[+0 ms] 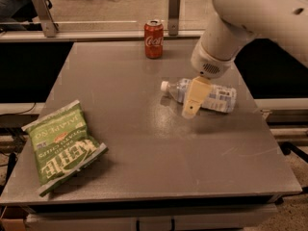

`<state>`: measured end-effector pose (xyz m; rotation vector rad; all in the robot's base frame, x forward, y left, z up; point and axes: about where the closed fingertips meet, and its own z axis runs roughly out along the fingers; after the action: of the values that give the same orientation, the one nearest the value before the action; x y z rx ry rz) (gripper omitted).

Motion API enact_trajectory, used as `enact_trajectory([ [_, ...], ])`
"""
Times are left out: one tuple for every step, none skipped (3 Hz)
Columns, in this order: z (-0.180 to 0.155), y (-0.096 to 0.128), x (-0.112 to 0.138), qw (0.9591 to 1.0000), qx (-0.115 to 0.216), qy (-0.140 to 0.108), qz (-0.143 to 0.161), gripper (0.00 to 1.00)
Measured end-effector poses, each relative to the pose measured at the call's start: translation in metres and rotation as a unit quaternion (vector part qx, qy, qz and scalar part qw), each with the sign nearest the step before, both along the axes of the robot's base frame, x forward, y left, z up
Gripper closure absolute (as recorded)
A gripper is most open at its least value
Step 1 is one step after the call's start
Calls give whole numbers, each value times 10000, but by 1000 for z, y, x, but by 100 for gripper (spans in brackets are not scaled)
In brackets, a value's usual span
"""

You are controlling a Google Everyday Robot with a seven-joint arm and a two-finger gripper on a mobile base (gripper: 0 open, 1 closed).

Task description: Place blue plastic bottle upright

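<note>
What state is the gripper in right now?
Gripper: fully open; it hangs at the middle of the blue plastic bottle, which lies on its side.
</note>
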<state>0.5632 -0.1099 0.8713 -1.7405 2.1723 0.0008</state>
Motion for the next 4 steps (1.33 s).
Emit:
enact_trajectory([
  [-21, 2, 16, 9997, -8, 213, -131, 0],
  [-31, 3, 23, 9992, 1, 361, -198, 17],
  [-24, 5, 25, 9991, 99, 372, -194, 41],
  [-7, 7, 24, 9989, 325, 311, -137, 64],
])
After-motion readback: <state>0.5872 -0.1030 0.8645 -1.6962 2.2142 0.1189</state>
